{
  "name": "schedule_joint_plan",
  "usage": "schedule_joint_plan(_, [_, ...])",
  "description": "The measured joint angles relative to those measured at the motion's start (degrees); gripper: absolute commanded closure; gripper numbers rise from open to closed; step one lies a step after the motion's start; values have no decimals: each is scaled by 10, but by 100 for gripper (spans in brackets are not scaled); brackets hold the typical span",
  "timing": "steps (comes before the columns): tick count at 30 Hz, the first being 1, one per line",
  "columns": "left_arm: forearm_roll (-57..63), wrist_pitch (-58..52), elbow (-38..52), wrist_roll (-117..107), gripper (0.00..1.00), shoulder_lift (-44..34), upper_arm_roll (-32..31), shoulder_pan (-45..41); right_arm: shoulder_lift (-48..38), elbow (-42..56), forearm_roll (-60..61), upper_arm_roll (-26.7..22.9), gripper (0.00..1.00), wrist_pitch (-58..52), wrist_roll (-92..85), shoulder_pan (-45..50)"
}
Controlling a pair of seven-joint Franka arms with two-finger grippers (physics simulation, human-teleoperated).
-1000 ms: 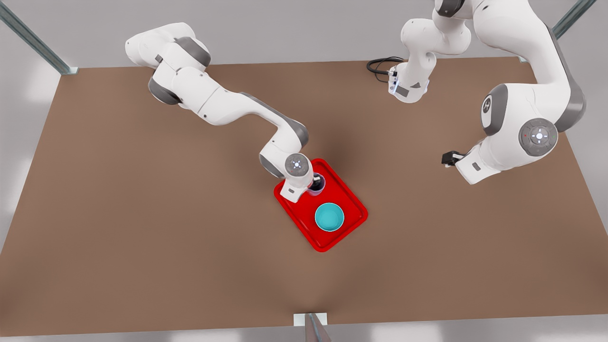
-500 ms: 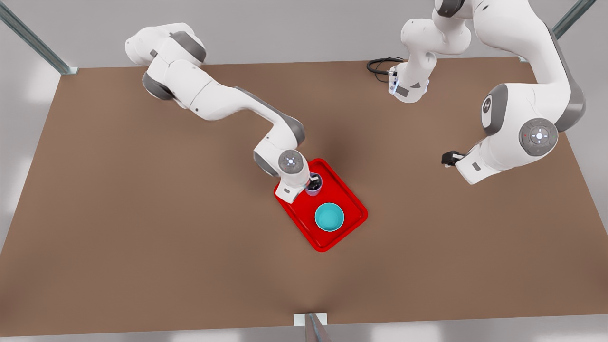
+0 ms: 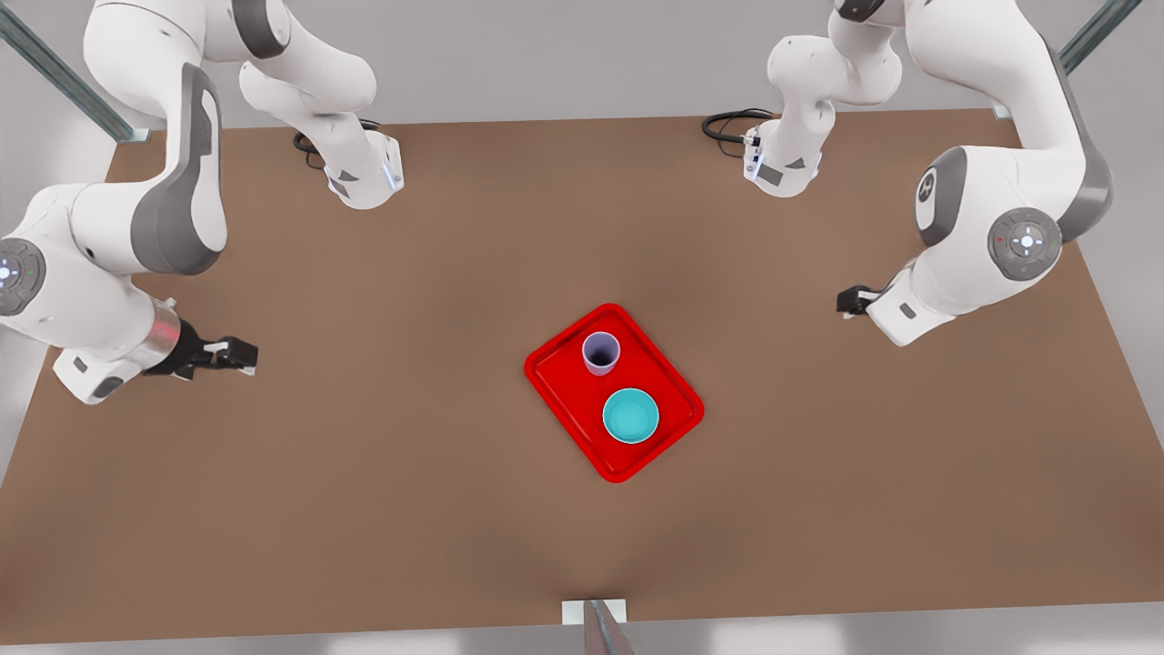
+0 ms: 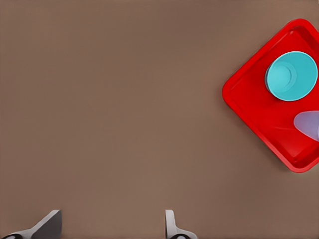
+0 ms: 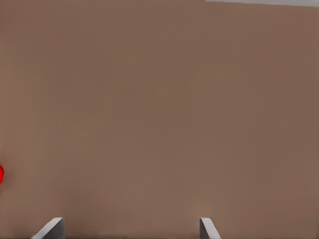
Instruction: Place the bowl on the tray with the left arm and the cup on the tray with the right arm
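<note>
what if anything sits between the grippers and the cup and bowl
Nothing visible. The cup and bowl stand on the tray, with bare table between them and the right gripper and left gripper, each off to a side, fingers open.

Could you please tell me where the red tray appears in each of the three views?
Front view: the flat red rectangular tray at the centre of the brown table.
Left wrist view: at the frame's edge, beyond the open left end effector.
Right wrist view: a red sliver at the frame's edge.
Shared landmark: the brown table.
</note>
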Motion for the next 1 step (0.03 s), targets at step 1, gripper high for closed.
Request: schedule_joint_plan(1, [0,0,0,0,0,1,0,0,0,0,1,8,0,1,-1,-1])
